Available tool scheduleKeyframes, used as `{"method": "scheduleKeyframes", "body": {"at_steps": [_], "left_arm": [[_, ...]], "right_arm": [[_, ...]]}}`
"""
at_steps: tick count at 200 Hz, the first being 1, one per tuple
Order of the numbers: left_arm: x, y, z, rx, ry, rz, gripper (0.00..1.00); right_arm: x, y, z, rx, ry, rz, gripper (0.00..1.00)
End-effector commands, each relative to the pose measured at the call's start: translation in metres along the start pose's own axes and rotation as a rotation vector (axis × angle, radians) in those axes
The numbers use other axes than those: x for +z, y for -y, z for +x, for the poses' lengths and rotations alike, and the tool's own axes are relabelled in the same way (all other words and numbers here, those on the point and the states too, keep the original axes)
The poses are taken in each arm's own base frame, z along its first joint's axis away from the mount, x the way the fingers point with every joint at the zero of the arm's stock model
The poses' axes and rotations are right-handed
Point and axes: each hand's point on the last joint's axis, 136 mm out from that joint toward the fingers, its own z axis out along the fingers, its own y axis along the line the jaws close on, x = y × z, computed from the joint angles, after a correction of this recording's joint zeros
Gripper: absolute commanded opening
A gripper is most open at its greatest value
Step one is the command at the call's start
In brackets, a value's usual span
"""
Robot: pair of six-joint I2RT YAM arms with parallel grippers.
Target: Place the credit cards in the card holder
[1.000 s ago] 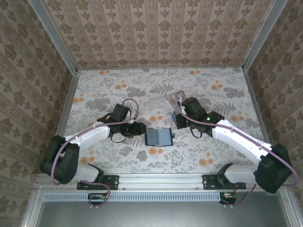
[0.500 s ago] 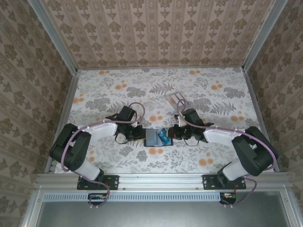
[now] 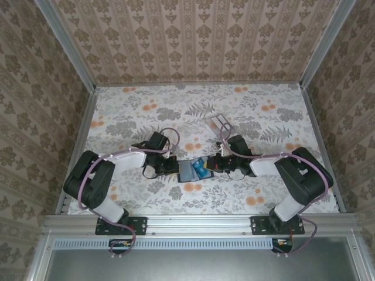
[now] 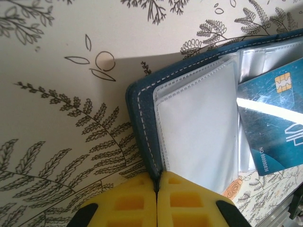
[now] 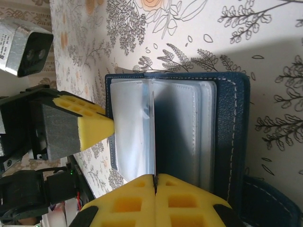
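The left gripper has its yellow pads pressed fully together on the stitched navy edge of the card holder, pinching the cover at its near corner. The right gripper is likewise closed tight, its pads meeting on a thin blue credit card whose free end lies among the holder's clear sleeves.

The holder lies open on the floral tablecloth, midway between the two arms and a little nearer the front edge than the middle of the table.

The left wrist view shows the card's face: teal-blue, with a gold chip and pale printing, lying slanted over the right-hand sleeves, while the nearest sleeve is blank white. The right wrist view shows that card edge-on, as a dark line running from the pads into the sleeves, and also one yellow-tipped finger of the left gripper touching the holder's far edge.

From the overhead camera both arms reach inward to meet at the holder, and a pale see-through slotted rack stands behind the right gripper, apart from the holder.
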Motion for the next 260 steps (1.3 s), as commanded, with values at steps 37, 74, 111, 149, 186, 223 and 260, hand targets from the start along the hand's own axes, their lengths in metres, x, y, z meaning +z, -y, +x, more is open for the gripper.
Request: {"method": "scheduleKeyframes", "body": {"at_steps": [37,74,111,149,186,223,260], "left_arm": [[0.004,-0.006,0.003,0.009,-0.015,-0.03,0.06],[0.005,-0.008,0.003,0.013,-0.018,-0.037,0.06],[0.005,-0.007,0.002,0.014,-0.018,-0.039,0.05],[0.003,-0.005,0.0,0.025,-0.021,-0.044,0.03],[0.0,-0.009,0.0,0.034,-0.024,-0.067,0.02],[-0.002,-0.01,-0.001,0.051,-0.016,-0.078,0.02],[-0.002,-0.01,-0.004,0.056,-0.004,-0.076,0.02]], "right_arm": [[0.006,-0.001,0.003,-0.028,-0.032,-0.031,0.0],[0.011,-0.007,0.003,-0.092,-0.059,-0.076,0.0],[0.013,-0.011,0.002,-0.133,-0.069,-0.101,0.0],[0.015,-0.009,0.001,-0.158,-0.074,-0.102,0.0],[0.009,-0.014,-0.007,-0.133,-0.065,-0.139,0.0],[0.0,-0.024,-0.009,-0.155,-0.081,-0.136,0.0],[0.002,-0.02,-0.01,-0.139,-0.092,-0.121,0.0]]}}
